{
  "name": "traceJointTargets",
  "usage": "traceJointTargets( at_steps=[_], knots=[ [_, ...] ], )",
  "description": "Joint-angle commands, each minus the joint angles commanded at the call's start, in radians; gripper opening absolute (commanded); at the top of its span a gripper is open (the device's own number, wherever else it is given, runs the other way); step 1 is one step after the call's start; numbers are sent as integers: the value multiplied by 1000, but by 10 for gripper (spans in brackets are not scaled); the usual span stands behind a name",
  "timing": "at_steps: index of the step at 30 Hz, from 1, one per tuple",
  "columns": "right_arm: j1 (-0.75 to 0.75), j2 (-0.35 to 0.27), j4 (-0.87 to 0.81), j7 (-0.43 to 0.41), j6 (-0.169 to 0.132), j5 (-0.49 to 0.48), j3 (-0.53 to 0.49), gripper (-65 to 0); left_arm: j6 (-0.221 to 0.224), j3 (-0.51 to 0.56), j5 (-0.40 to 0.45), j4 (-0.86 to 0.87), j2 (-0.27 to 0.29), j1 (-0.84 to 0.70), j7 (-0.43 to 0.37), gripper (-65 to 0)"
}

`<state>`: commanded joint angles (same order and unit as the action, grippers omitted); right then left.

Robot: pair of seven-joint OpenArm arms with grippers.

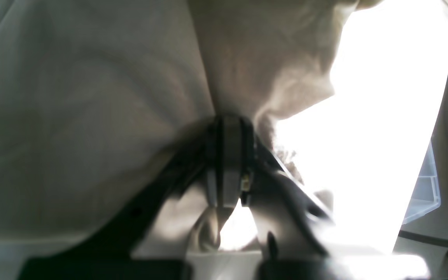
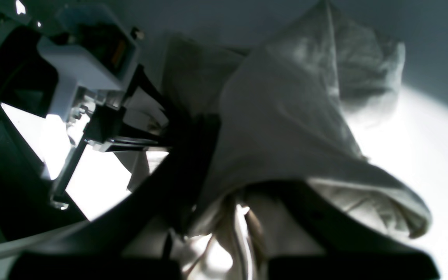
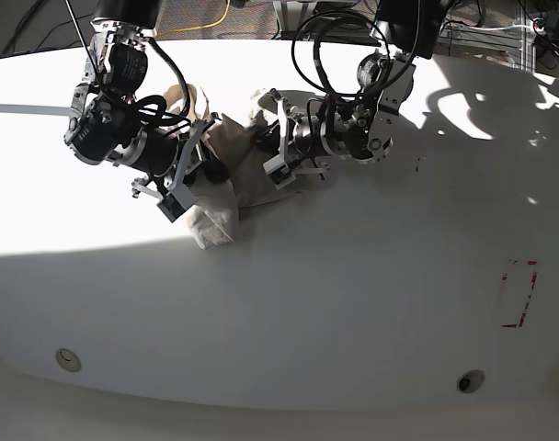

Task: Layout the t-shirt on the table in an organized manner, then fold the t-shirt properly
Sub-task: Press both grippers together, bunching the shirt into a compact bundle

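Bunched cloth fills our wrist views — both the left fingers (image 1: 230, 155) and right fingers (image 2: 231, 210) pinch the t-shirt (image 3: 226, 175), crumpled mid-surface (image 3: 353, 303); spreading and folding remain.

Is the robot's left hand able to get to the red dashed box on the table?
Probably not yet. The left hand is clamped on the t-shirt, and the red dashed box lies far off, though nothing blocks the way.

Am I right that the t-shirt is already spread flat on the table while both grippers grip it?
Not quite: the t-shirt is not spread flat. The base view shows it bunched in a crumpled heap on the table. The left gripper and right gripper do both appear closed on its fabric.
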<state>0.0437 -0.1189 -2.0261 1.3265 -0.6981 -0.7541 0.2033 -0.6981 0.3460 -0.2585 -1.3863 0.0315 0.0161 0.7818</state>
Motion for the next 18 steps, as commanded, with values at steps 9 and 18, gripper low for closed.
traceJointTargets(
  at_steps=[9,18],
  knots=[
    [-15,5,6,-31,0,8,-51,-648,0,0,-5,6,0,17,-2,-650],
    [-21,3,8,-32,0,8,-81,-369,0,-6,-8,5,0,18,-2,-650]
  ],
)
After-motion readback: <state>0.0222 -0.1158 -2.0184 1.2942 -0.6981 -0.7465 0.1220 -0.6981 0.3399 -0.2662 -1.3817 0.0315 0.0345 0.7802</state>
